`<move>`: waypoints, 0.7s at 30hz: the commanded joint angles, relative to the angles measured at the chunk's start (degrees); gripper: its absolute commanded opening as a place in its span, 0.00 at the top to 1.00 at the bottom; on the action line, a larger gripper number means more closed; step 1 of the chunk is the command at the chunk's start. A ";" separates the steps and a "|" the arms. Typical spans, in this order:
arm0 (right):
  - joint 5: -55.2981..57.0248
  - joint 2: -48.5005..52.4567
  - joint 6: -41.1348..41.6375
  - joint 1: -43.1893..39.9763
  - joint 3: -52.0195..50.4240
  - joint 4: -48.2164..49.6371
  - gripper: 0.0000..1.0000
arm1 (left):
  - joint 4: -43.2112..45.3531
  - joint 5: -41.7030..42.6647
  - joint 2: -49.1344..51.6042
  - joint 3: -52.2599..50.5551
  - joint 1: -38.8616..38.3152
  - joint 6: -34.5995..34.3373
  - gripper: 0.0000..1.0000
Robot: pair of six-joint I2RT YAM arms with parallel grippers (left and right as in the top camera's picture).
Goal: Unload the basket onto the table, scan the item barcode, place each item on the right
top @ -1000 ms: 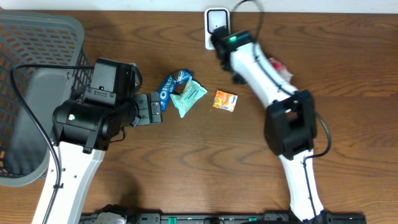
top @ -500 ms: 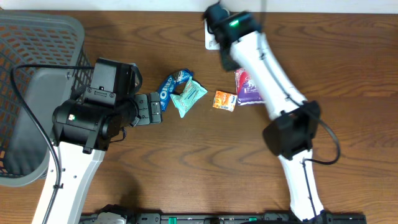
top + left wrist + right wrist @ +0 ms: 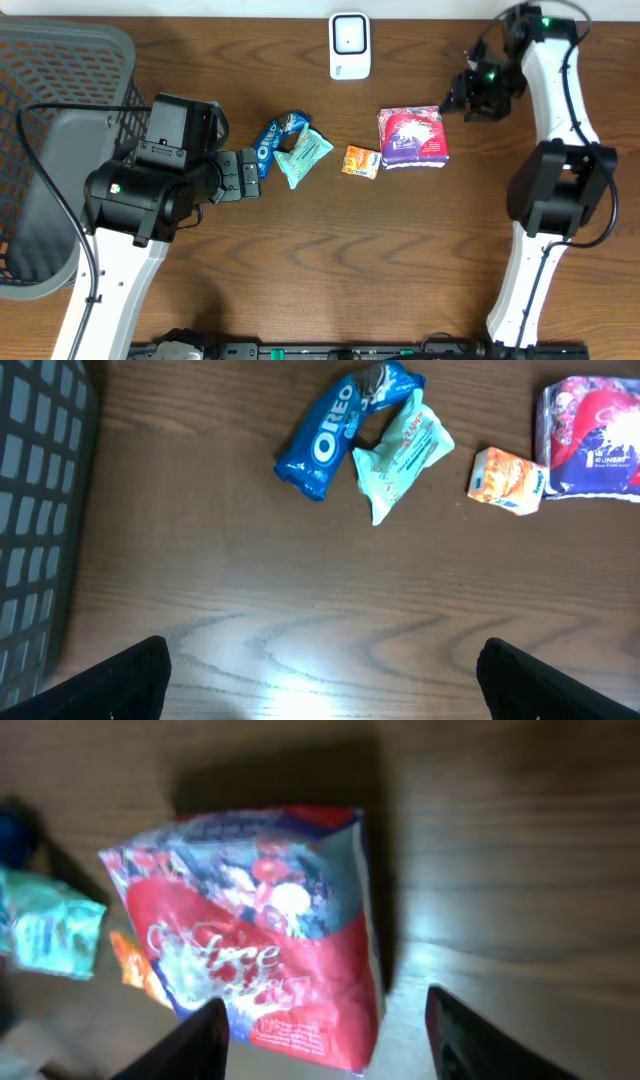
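Still unmoved at the left: grey basket (image 3: 60, 60) and left end effector (image 3: 320, 685), spread wide, empty. Swung well to the right since before, clear of the white scanner (image 3: 349, 45): right end effector (image 3: 458, 98), fingers parted, gripping nothing. Now uncovered, flat on the surface (image 3: 300, 280), just right of the orange packet (image 3: 362, 161): red floral packet (image 3: 413, 137)

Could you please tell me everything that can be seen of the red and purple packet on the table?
The packet is a soft, roughly square pack in glossy plastic film, red and purple with white flowers and white script lettering. It lies flat on the brown wooden table, slightly puffy. Its lower left corner reaches the small orange box; whether they touch is unclear. The right tool stands apart from it, open, holding nothing.
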 commanded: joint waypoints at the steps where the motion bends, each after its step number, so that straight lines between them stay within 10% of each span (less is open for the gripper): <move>1: -13.05 0.26 -2.64 -0.15 -7.96 4.85 0.40 | -0.17 -0.72 0.07 0.09 0.28 0.35 0.02; 8: -16.68 0.26 -3.23 -0.09 -17.70 13.07 0.37 | -0.17 -0.72 0.07 0.09 0.28 0.37 0.02; 16: -16.28 0.28 -3.19 0.04 -24.76 16.72 0.94 | -0.17 -0.70 0.07 0.09 0.28 0.37 0.02; 21: -17.03 0.28 -3.21 0.92 -29.55 18.23 0.99 | -0.17 -0.72 0.07 0.09 0.28 0.35 0.02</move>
